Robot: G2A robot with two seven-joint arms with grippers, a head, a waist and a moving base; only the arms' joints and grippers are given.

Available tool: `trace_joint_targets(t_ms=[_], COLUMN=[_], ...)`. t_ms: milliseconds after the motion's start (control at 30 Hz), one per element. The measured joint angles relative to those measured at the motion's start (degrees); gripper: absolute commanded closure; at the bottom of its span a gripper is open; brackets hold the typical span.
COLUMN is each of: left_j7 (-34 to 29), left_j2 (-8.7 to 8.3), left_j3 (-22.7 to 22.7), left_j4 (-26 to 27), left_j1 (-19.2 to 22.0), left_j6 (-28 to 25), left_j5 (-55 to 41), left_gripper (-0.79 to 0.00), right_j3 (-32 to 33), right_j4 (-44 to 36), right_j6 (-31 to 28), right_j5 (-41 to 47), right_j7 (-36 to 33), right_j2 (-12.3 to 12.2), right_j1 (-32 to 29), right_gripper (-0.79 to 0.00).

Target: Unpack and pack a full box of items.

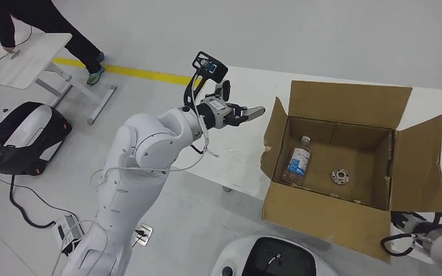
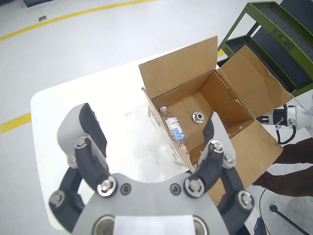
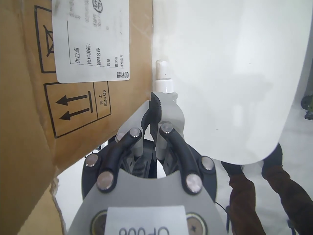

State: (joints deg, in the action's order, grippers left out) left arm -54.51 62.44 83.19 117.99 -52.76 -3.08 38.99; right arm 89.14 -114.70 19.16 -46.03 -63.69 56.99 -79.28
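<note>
Jaws of the right gripper (image 3: 164, 99) are shut and empty near a small white capped bottle (image 3: 162, 72) just beside the brown cardboard box (image 3: 24, 99), risking a snag on lifting; the left gripper (image 2: 149, 110) is hanging wide open, empty.

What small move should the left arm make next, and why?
Probably move the left gripper over the cardboard box and lower it toward the water bottle: its jaws are open and empty, it hangs beside the box, and the bottle lies inside beside a metal flange.
</note>
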Motion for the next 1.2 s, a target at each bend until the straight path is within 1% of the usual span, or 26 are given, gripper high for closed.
trace_joint_targets(t_ms=[233,467,600,700,933,1033,1200], left_j7=[0.0,0.0,0.0,0.0,0.0,0.0,0.0], left_j2=[0.0,0.0,0.0,0.0,0.0,0.0,0.0], left_j3=[0.0,0.0,0.0,0.0,0.0,0.0,0.0], left_j4=[0.0,0.0,0.0,0.0,0.0,0.0,0.0], left_j1=[0.0,0.0,0.0,0.0,0.0,0.0,0.0], left_j6=[0.0,0.0,0.0,0.0,0.0,0.0,0.0], left_j5=[0.0,0.0,0.0,0.0,0.0,0.0,0.0], left_gripper=[-0.785,-0.785,-0.785,-0.785,-0.785,-0.785,-0.785], right_j3=[-3.6,-6.7,-8.2,-7.8,-3.5,-1.8,-1.8], right_j4=[3.0,5.0,4.3,2.0,-5.5,-7.3,-7.3], right_j6=[-1.3,-1.1,-0.6,1.7,10.9,10.4,10.2], right_j5=[1.2,2.9,1.0,-2.0,-11.1,-12.5,-12.4], right_j7=[2.1,2.9,2.3,0.1,-9.5,-11.2,-11.2], right_j2=[0.5,1.0,1.1,0.9,0.1,-0.1,-0.1], right_j1=[2.3,4.7,6.1,5.8,2.6,1.3,1.4], right_gripper=[0.0,0.0,0.0,0.0,0.0,0.0,0.0])
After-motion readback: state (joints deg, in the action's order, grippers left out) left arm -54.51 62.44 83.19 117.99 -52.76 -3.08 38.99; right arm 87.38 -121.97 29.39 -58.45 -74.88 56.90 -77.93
